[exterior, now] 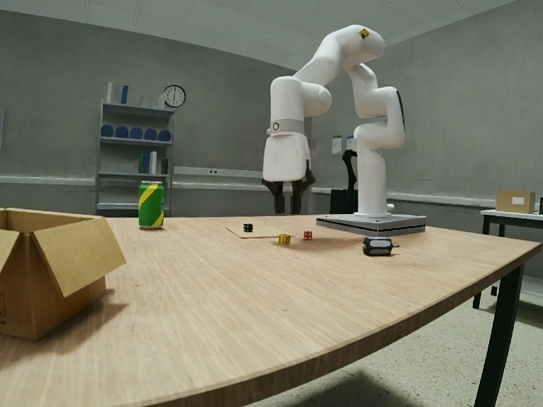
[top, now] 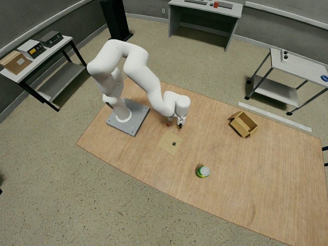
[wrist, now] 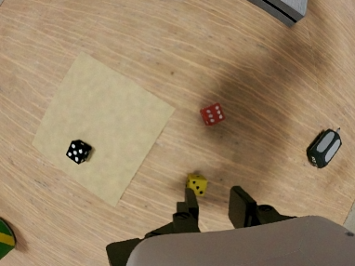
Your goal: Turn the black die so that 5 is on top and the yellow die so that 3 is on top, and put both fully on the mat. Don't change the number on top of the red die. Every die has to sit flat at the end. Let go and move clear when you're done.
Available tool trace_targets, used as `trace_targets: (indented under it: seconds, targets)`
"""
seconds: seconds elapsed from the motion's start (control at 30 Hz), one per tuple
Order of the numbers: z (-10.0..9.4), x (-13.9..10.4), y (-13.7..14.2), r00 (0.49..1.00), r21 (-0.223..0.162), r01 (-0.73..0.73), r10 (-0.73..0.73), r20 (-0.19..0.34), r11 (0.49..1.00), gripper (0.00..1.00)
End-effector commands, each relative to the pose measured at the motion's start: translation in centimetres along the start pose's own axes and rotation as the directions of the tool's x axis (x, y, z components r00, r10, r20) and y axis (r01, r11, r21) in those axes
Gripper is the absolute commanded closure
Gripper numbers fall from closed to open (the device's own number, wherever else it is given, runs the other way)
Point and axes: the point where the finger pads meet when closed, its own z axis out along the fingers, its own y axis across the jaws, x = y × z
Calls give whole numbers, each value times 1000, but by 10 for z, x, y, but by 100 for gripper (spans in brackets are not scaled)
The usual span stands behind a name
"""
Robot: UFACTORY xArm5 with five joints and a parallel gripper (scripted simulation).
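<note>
The black die [top: 174, 144] [exterior: 247, 227] [wrist: 78, 152] rests on the beige mat [top: 165, 139] [exterior: 267, 232] [wrist: 116, 98], inside its edges. Its upper face shows 5 in the wrist view. The yellow die [exterior: 283, 238] [wrist: 198, 184] sits on the table outside the mat, near its edge. Its upper face seems to show 3, partly hard to read. The red die [top: 167, 124] [exterior: 308, 235] [wrist: 213, 114] sits on the table with 6 up. My gripper [exterior: 287, 209] [wrist: 211, 203] is partly open and empty, pointing down above the table near the yellow die. One finger nearly overlaps that die in the wrist view.
A dark-and-grey small device [exterior: 377, 246] [wrist: 325, 148] lies beyond the red die. The arm's base plate [top: 136, 117] [exterior: 394, 227] is nearby. A green can [top: 202, 171] [exterior: 151, 205] and an open cardboard box [top: 243, 125] [exterior: 59, 266] stand farther off.
</note>
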Motion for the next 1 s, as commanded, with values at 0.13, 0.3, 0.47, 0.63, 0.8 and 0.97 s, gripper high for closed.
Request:
trace_targets:
  seconds: [0.13,0.3,0.47,0.63,0.8,0.97]
  targets:
    - [11,-1,-1,1000,1,0,0,4,1000,64]
    - [19,-1,-2,1000,1,0,0,4,1000,64]
    - [24,-1,-2,1000,1,0,0,4,1000,64]
    - [31,-1,-2,1000,1,0,0,4,1000,64]
    - [36,-1,-3,1000,1,0,0,5,1000,64]
    - [39,-1,-3,1000,1,0,0,5,1000,64]
